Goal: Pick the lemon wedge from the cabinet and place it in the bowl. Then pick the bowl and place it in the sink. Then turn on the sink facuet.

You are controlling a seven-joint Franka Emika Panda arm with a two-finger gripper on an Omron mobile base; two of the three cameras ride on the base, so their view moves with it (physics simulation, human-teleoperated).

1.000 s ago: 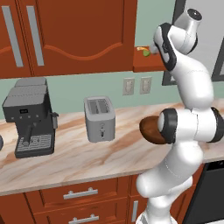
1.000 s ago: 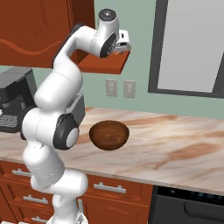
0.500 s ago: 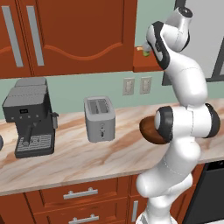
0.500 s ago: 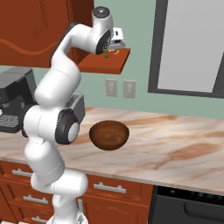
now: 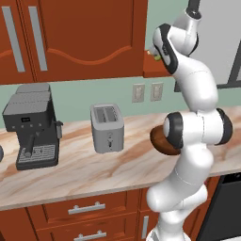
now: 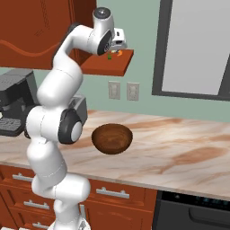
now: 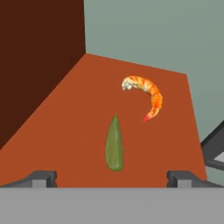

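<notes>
The first step is in hand: the gripper hovers with fingers spread wide over the cabinet's side shelf. The lemon wedge lies between the fingers, near the shelf's middle, beside a shrimp. Next it should descend and close on the wedge only.

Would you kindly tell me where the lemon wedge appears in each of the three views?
Left base view: lemon wedge peeks out at the arm's left edge, upper centre-right.
Right base view: tiny green speck on the shelf, below the hand.
Hand view: lower centre, lying between the open gripper tips.
Shared landmark: the red-brown side shelf under it.
</notes>
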